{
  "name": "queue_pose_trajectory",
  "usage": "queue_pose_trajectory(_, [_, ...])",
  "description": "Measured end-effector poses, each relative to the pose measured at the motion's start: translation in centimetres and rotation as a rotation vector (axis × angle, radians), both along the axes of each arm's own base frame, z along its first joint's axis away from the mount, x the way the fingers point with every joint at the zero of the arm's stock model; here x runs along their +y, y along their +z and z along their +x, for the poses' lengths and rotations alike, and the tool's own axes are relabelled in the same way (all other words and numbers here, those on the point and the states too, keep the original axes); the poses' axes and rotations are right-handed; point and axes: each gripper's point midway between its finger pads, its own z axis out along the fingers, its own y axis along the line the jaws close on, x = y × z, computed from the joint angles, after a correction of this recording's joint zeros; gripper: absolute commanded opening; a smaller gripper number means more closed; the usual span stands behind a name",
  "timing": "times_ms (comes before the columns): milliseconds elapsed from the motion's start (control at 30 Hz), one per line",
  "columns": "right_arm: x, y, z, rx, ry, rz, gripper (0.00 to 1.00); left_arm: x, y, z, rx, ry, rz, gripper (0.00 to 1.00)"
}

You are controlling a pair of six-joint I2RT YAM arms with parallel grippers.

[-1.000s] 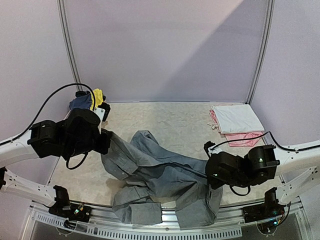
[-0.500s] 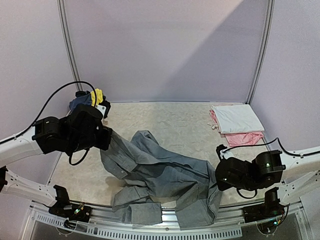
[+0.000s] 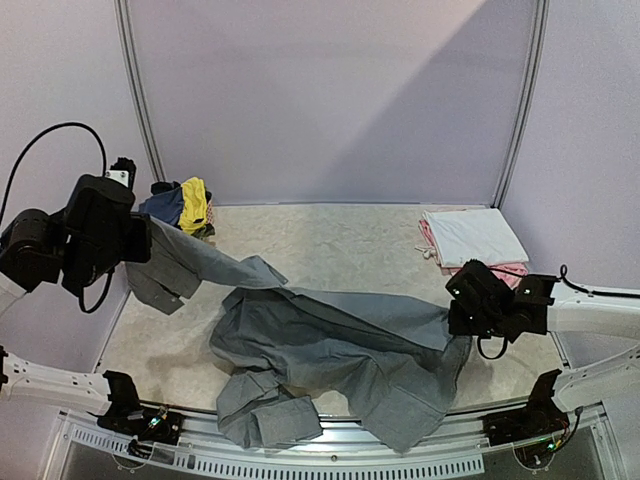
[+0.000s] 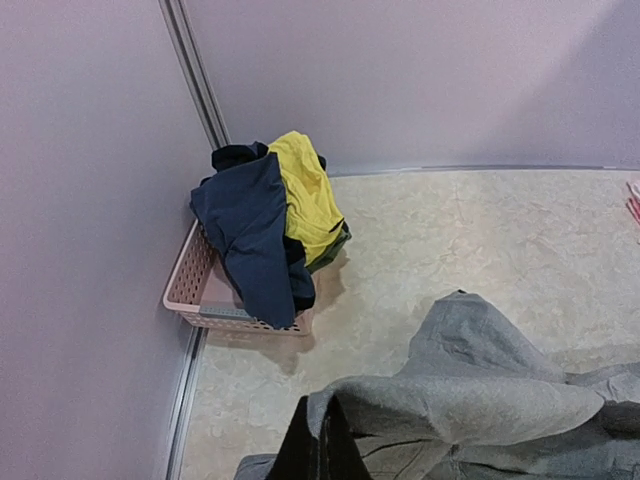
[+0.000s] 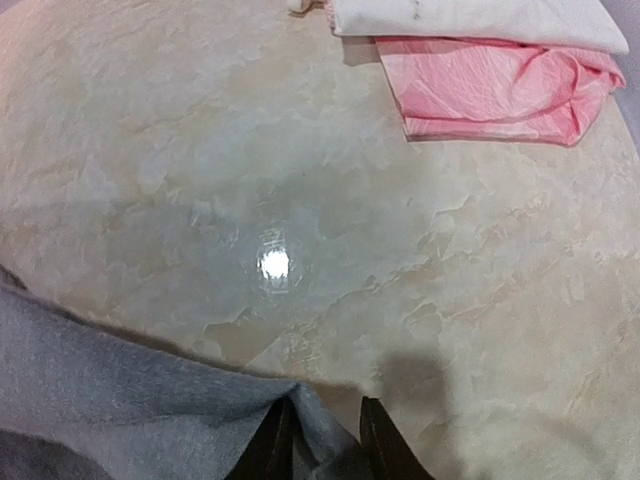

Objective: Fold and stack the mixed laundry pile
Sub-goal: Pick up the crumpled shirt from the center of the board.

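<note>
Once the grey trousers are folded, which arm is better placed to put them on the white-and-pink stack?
Right, probably: the stack lies far right, just beyond the right end effector, which is opening at the grey trousers.

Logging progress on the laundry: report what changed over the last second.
The left fingers, shut on the grey trousers, lifted one end up and leftward; the right fingers pulled the other end rightward, spreading the trousers out. Folded white and pink pieces and basket stayed put.
</note>
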Motion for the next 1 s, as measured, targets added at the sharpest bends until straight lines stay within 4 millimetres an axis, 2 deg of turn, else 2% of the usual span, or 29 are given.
queue_pose_trajectory(67, [0.3,-0.2,0.7,0.014,0.014,-0.013,0.47,-0.2,-0.2,0.1,0.007,0.000,0.011,0.00])
queue_pose_trajectory(133, [0.8,0.3,1.3,0.015,0.030,-0.017,0.63,-0.7,-0.9,0.5,0.023,-0.001,0.033,0.00])
queue_pose_trajectory(233, [2.1,2.2,2.3,-0.007,0.064,0.006,0.69,-1.9,-2.6,1.5,0.059,0.003,0.083,0.00])
queue_pose_trajectory(300, [3.1,3.6,2.6,-0.022,0.095,0.034,0.69,-2.6,-3.9,2.2,0.088,0.008,0.118,0.00])
queue_pose_trajectory(367, [3.8,4.0,2.4,-0.018,0.126,0.063,0.69,-3.0,-4.8,2.9,0.109,0.015,0.139,0.00])
queue_pose_trajectory(467, [4.3,4.3,1.1,-0.003,0.177,0.108,0.66,-3.1,-5.5,3.8,0.127,0.027,0.137,0.00])
queue_pose_trajectory(600, [4.5,4.9,-1.8,0.008,0.229,0.138,0.70,-3.5,-6.0,4.9,0.137,0.032,0.121,0.00])
queue_pose_trajectory(733, [3.5,6.5,-4.4,-0.012,0.230,0.166,0.76,-4.6,-6.9,5.8,0.155,0.013,0.122,0.00])
queue_pose_trajectory(833, [2.4,7.3,-5.3,-0.024,0.200,0.200,0.84,-5.4,-7.6,6.4,0.167,0.000,0.123,0.00])
queue_pose_trajectory(900, [2.0,7.3,-5.4,-0.019,0.185,0.203,0.80,-5.6,-7.7,6.6,0.170,-0.003,0.124,0.00])
queue_pose_trajectory(933, [2.0,7.1,-5.4,-0.012,0.178,0.201,0.73,-5.6,-7.8,6.6,0.172,-0.004,0.125,0.00])
queue_pose_trajectory(1000, [2.2,6.3,-5.4,0.008,0.174,0.188,0.65,-5.8,-8.0,6.7,0.178,-0.008,0.125,0.00])
